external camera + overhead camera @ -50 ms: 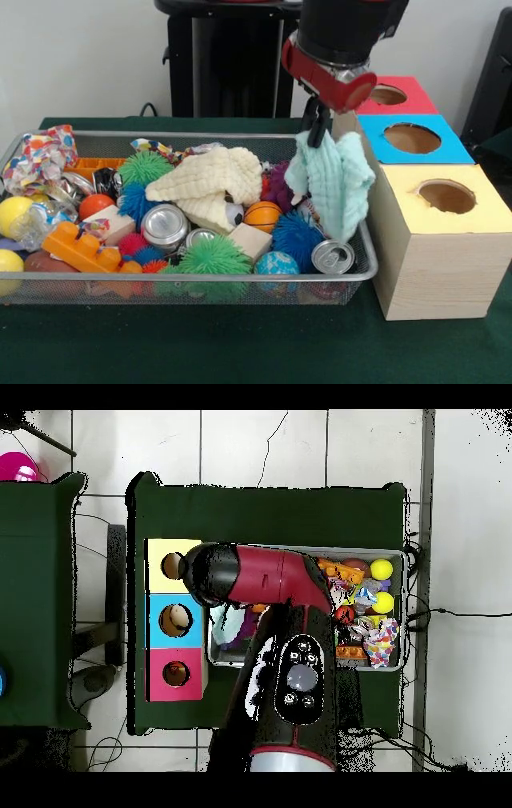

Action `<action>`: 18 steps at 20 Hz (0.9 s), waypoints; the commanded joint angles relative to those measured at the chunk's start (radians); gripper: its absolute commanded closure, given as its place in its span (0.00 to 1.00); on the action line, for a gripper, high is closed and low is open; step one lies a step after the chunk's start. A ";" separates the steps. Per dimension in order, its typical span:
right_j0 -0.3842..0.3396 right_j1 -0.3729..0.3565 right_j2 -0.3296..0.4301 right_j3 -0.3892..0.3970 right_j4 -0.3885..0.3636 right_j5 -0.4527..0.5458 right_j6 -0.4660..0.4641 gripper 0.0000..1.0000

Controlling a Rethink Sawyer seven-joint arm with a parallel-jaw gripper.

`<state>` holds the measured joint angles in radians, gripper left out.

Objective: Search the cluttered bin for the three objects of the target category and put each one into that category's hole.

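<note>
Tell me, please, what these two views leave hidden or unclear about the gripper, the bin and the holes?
- Gripper, front view: its fingertips are buried in the mint cloth.
- Bin, overhead view: the arm covers most of it.
- Yellow box's hole, front view: the bottom is out of sight.
- Gripper, overhead view: hidden beneath the arm.

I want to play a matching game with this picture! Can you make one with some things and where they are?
Things:
1. mint cloth
2. cream cloth
3. yellow box
4. orange brick

Places:
A. beside the bin
B. hanging from the gripper
C. lying on the pile's middle
D. near the bin's front left rim

Pairs: 1-B, 2-C, 3-A, 4-D
</note>
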<state>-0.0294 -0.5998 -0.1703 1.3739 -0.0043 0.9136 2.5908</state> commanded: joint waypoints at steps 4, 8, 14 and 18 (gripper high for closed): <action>-0.111 -0.008 0.061 -0.114 -0.077 0.133 -0.173 1.00; -0.162 0.014 0.099 -0.183 -0.098 0.158 -0.249 1.00; -0.226 0.012 0.140 -0.329 -0.127 0.345 -0.324 1.00; -0.279 -0.006 0.171 -0.376 -0.138 0.418 -0.375 1.00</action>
<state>-0.2417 -0.6212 -0.1196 1.1096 -0.0874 1.1196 2.5796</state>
